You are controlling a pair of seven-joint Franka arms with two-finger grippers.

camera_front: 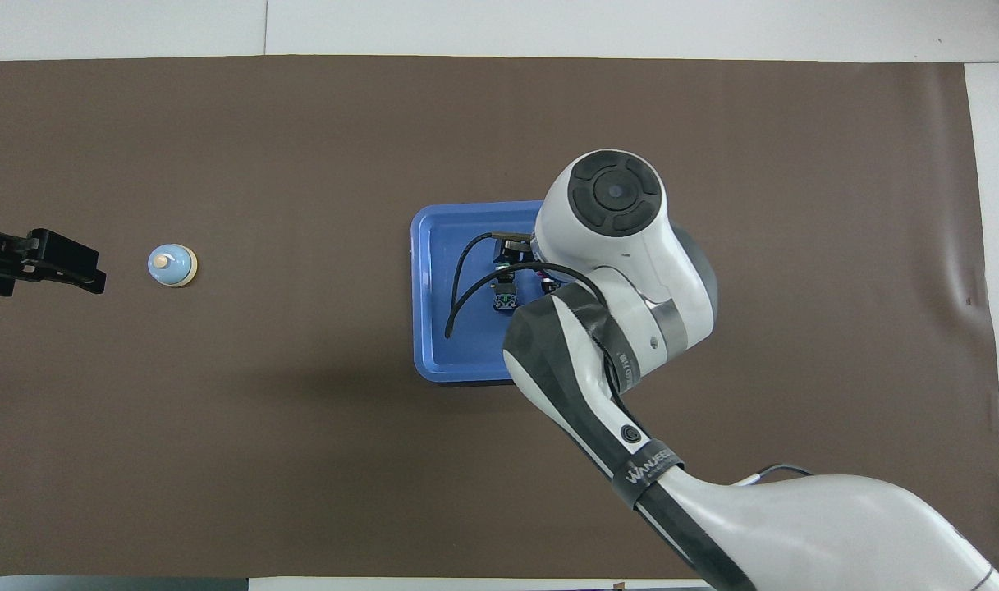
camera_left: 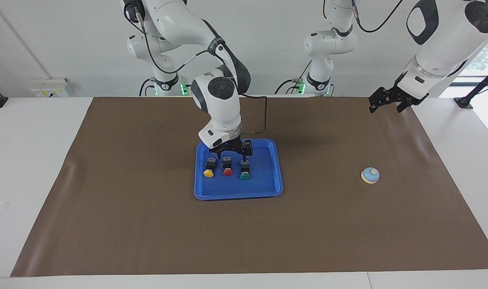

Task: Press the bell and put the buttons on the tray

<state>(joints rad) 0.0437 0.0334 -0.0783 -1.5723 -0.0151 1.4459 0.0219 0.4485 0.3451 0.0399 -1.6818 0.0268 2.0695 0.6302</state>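
- On the brown mat (camera_left: 147, 224) near the middle of the table sits the tray (camera_left: 268, 188), a bright blue rectangle with a raised rim, its long sides running from one arm's end of the table toward the other.
- Inside the tray the three buttons lie in a row, black bodies toward the robots and caps pointing away from them: the yellow button (camera_left: 208, 172) toward the right arm's end, the red button (camera_left: 227, 171) in the middle, the green button (camera_left: 245, 175) toward the left arm's end.
- Over the middle of the tray hangs the right gripper (camera_left: 231, 150), raised clear of the red and green buttons; its fingers stand spread apart and carry nothing.
- From overhead, the right arm's wrist hides most of the tray, and only the green button's body (camera_front: 504, 300) shows clearly beside a looping black cable (camera_front: 458, 291).
- Toward the left arm's end of the mat, well apart from the tray, stands the bell (camera_left: 370, 175), upright, cream knob on top.
- Above the mat's edge at the left arm's end, the left arm waits with the left gripper (camera_left: 383, 100) up in the air, fingers apart and empty.
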